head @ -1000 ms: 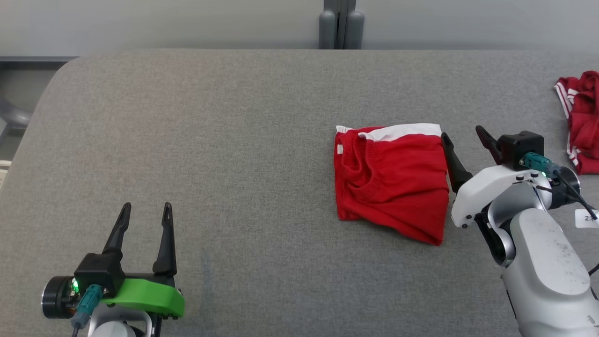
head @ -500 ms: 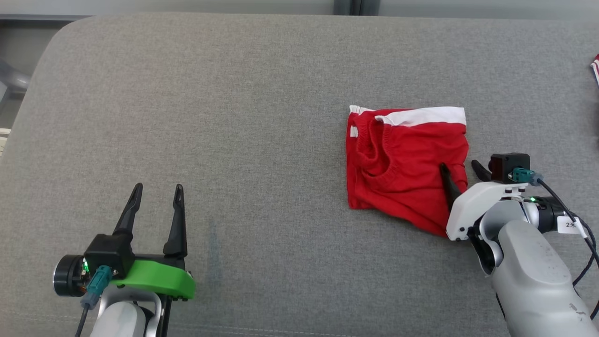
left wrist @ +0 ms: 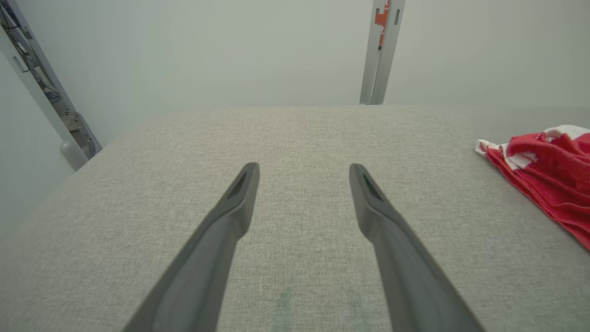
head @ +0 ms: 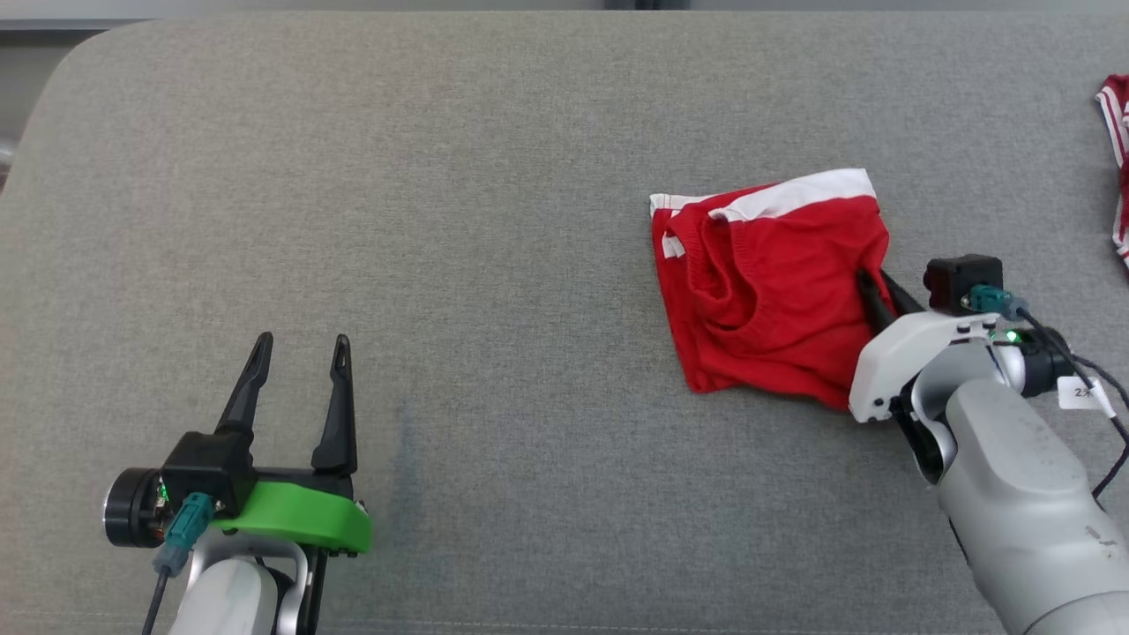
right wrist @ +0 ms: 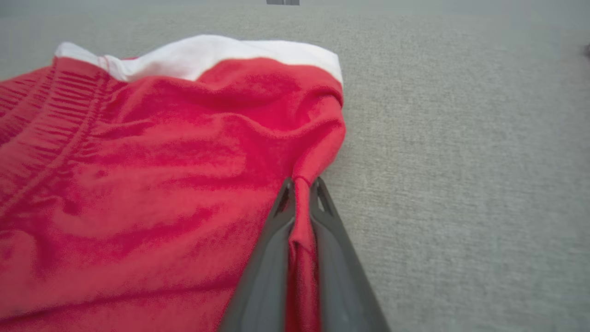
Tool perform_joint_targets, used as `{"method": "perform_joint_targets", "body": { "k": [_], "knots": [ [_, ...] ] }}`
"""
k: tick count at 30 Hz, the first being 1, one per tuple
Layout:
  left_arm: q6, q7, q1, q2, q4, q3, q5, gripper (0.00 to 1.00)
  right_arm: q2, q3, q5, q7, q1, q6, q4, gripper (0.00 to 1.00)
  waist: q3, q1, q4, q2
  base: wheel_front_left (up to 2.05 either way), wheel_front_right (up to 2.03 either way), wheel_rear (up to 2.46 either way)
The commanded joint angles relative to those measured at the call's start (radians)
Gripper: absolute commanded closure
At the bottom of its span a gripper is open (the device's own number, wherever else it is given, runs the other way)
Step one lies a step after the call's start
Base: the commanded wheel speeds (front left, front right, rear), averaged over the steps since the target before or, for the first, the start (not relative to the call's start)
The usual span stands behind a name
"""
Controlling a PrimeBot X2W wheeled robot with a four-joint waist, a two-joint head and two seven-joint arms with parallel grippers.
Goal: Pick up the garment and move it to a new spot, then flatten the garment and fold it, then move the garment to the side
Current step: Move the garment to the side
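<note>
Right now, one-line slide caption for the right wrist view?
Right gripper shut on a pinched fold of the red garment, grey fabric surface beside it.

You have even, diffuse light with no glare and only faint shadows on the grey fabric surface (head: 529, 176). Your head view is sharp. In the right wrist view the red garment (right wrist: 138, 184) looks soft and smeared close to the lens, and the fingers (right wrist: 265, 276) blur towards the bottom edge.
</note>
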Motion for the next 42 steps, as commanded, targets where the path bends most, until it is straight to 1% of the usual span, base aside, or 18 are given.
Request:
{"method": "perform_joint_targets", "body": {
  "k": [1, 9, 14, 18, 19, 23, 27, 33, 36, 40, 41, 42],
  "knots": [
    [-0.005, -0.003, -0.022, -0.002, -0.004, 0.006, 0.008, 0.00, -0.023, 0.016, -0.007, -0.004, -0.027, -0.003, -0.004, 1.00, 0.025, 0.0000, -0.030, 0.0000, 0.00, 0.00, 0.00],
    [-0.020, -0.003, -0.058, 0.000, -0.016, 0.019, 0.037, 0.00, -0.158, 0.133, -0.006, 0.030, -0.146, -0.003, -0.060, 1.00, 0.110, 0.0000, -0.128, 0.0000, 0.00, 0.00, 0.00],
    [-0.034, -0.002, -0.101, 0.012, -0.015, 0.015, 0.051, 0.00, -0.278, 0.189, 0.031, 0.066, -0.239, -0.003, -0.108, 1.00, 0.175, 0.0000, -0.204, 0.0000, 0.00, 0.00, 0.00],
    [-0.046, 0.001, -0.146, 0.028, -0.024, -0.004, 0.074, 0.00, -0.369, 0.202, 0.060, 0.088, -0.304, -0.003, -0.145, 1.00, 0.234, 0.0000, -0.253, 0.0000, 0.00, 0.00, 0.00],
    [-0.047, 0.013, -0.167, 0.039, -0.038, -0.008, 0.085, 0.00, -0.409, 0.202, 0.078, 0.100, -0.341, -0.003, -0.162, 1.00, 0.265, 0.0000, -0.279, 0.0000, 0.00, 0.00, 0.00],
    [-0.053, 0.035, -0.205, 0.059, -0.080, -0.019, 0.106, 0.00, -0.477, 0.197, 0.111, 0.118, -0.402, -0.003, -0.170, 1.00, 0.318, 0.0000, -0.316, 0.0000, 0.00, 0.00, 0.00],
    [-0.057, 0.059, -0.228, 0.070, -0.125, -0.035, 0.116, 0.00, -0.526, 0.183, 0.133, 0.139, -0.454, -0.003, -0.153, 1.00, 0.355, 0.0000, -0.332, 0.0000, 0.00, 0.00, 0.00],
    [-0.054, 0.083, -0.235, 0.082, -0.183, -0.048, 0.127, 0.00, -0.583, 0.188, 0.138, 0.152, -0.517, -0.003, -0.103, 1.00, 0.390, 0.0000, -0.327, 0.0000, 0.00, 0.00, 0.00],
    [-0.050, 0.092, -0.230, 0.088, -0.204, -0.049, 0.129, 0.00, -0.588, 0.187, 0.136, 0.140, -0.552, -0.003, -0.074, 1.00, 0.402, 0.0000, -0.324, 0.0000, 0.00, 0.00, 0.00],
    [-0.042, 0.101, -0.222, 0.094, -0.229, -0.049, 0.129, 0.00, -0.567, 0.174, 0.125, 0.126, -0.594, -0.003, -0.014, 1.00, 0.416, 0.0000, -0.323, 0.0000, 0.00, 0.00, 0.00],
    [-0.042, 0.103, -0.222, 0.095, -0.234, -0.049, 0.129, 0.00, -0.563, 0.172, 0.116, 0.122, -0.604, -0.003, 0.006, 0.64, 0.419, 0.0000, -0.322, 0.0000, 0.00, 0.00, 0.00],
    [-0.041, 0.103, -0.223, 0.095, -0.237, -0.049, 0.128, 0.00, -0.561, 0.169, 0.109, 0.125, -0.609, -0.003, 0.025, 0.53, 0.421, 0.0000, -0.321, 0.0000, 0.00, 0.00, 0.00]
  ]
}}
